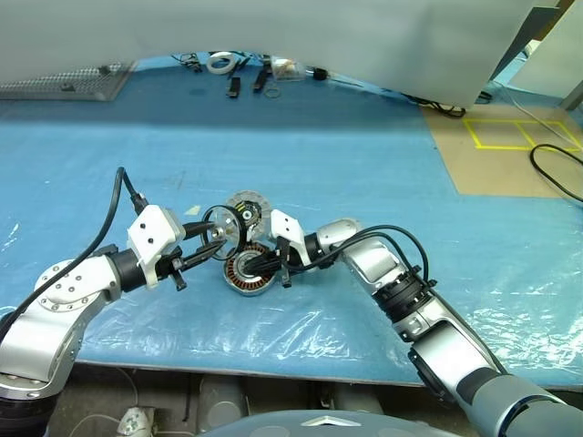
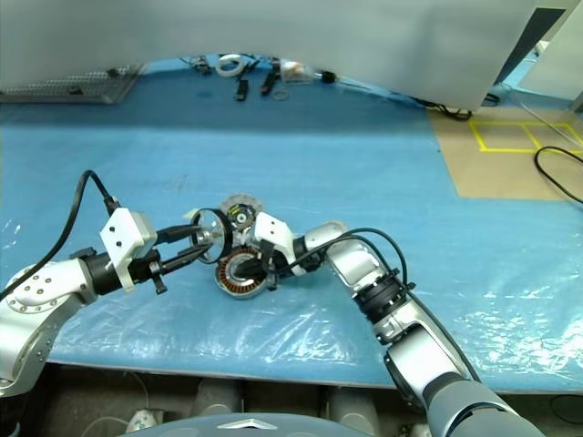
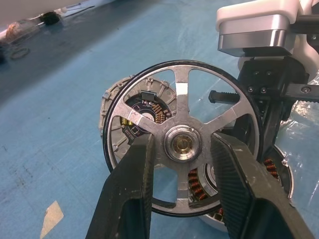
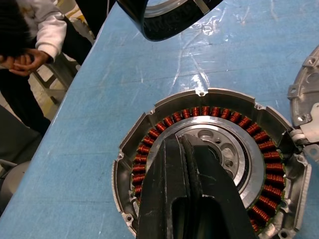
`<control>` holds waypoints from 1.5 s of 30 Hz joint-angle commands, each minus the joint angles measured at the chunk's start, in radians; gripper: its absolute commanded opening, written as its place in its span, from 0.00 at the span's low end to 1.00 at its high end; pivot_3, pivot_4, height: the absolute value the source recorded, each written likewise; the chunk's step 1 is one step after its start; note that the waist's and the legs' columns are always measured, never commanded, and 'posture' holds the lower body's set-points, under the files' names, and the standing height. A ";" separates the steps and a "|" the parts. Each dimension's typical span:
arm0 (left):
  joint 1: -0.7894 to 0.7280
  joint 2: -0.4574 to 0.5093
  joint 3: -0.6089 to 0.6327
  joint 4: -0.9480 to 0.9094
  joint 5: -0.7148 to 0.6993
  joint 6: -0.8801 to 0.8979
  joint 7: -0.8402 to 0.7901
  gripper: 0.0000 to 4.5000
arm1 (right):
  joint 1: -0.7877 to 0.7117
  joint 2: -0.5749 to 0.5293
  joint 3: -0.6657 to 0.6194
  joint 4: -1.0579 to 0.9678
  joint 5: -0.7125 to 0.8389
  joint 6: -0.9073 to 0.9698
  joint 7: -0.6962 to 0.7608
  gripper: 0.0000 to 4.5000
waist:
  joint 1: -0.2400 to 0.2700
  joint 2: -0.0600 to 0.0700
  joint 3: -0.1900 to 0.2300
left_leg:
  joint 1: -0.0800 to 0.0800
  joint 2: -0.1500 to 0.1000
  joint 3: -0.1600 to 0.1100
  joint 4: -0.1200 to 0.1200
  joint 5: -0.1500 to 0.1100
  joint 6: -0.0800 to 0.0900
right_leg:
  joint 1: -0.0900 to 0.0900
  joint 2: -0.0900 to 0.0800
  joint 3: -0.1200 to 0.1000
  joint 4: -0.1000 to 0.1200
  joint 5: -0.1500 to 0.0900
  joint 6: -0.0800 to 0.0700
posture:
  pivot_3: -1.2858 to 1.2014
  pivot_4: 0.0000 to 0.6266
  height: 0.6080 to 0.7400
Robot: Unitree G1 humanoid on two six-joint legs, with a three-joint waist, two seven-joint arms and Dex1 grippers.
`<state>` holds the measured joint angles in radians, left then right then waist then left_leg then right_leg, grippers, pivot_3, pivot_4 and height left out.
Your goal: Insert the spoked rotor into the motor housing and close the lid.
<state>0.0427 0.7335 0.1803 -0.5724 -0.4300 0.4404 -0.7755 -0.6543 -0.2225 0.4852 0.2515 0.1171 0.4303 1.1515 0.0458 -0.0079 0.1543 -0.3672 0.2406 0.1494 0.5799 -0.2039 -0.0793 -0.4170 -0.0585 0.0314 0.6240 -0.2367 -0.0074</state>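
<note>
- The spoked rotor (image 3: 182, 144) is not yet in the motor housing (image 4: 209, 164). It is held in the air, on edge, just beside and above the housing, on the side of the robot's left arm.
- The left gripper (image 3: 182, 172) has its fingers (image 3: 132, 194) clamped about the rotor's central hub, one finger on each side, passing between the spokes. So the pick-up looks done.
- The motor housing lies flat on the blue counter (image 1: 364, 155) with its open face up. The ring of copper windings is bare all round and the metal centre is free, apart from the right gripper above it.
- The right gripper (image 4: 187, 149) has its fingers pressed together, holding nothing. Their tips sit over the housing's centre; whether they press on it to steady it, I cannot tell.
- The lid (image 1: 244, 208) stands steeply tilted just behind the housing, touching or nearly touching its far rim, with the black-and-yellow centre and radial marks facing the robot. It is untouched, so closing is wholly ahead.
- Judged from this, the task is perhaps a third of the way: rotor grasped and brought close, nothing seated.
- Left to do: tip the rotor flat, centre its hub over the housing's metal centre, lower it inside the windings, let go, then fetch the lid and seat it on the rim.
- The right gripper probably has to clear the housing's centre first, or the rotor cannot go down.
</note>
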 commanded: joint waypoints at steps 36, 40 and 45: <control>-0.057 -0.007 -0.022 0.015 0.006 -0.029 0.002 0.38 | 0.001 -0.023 -0.054 0.034 0.004 -0.029 -0.014 0.00 | -0.004 0.006 -0.012 | 0.009 0.000 0.001 -0.003 0.000 0.001 | 0.009 -0.002 0.001 -0.005 -0.002 0.000 | 0.52 0.24 1.00; -0.061 -0.006 -0.022 0.020 0.007 -0.031 -0.001 0.38 | -0.023 -0.022 -0.043 -0.007 -0.002 -0.036 -0.001 0.00 | -0.003 0.006 -0.012 | -0.004 0.000 0.001 -0.003 0.000 0.000 | -0.003 0.001 0.000 -0.003 0.000 0.004 | 0.52 0.24 1.00; -0.060 -0.009 -0.026 0.018 0.009 -0.030 0.002 0.38 | -0.039 -0.002 -0.016 -0.025 -0.022 -0.060 -0.006 0.00 | -0.003 0.006 -0.012 | -0.007 0.000 0.000 -0.004 0.000 0.000 | -0.006 0.001 -0.001 -0.004 0.001 0.004 | 0.52 0.24 1.00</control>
<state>-0.0089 0.7276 0.1489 -0.5296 -0.4182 0.4327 -0.7760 -0.6752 -0.2340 0.4563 0.2751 0.1030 0.3921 1.1432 0.0424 -0.0024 0.1423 -0.3740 0.2406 0.1500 0.5757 -0.2042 -0.0796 -0.4230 -0.0581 0.0304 0.6199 -0.2362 -0.0036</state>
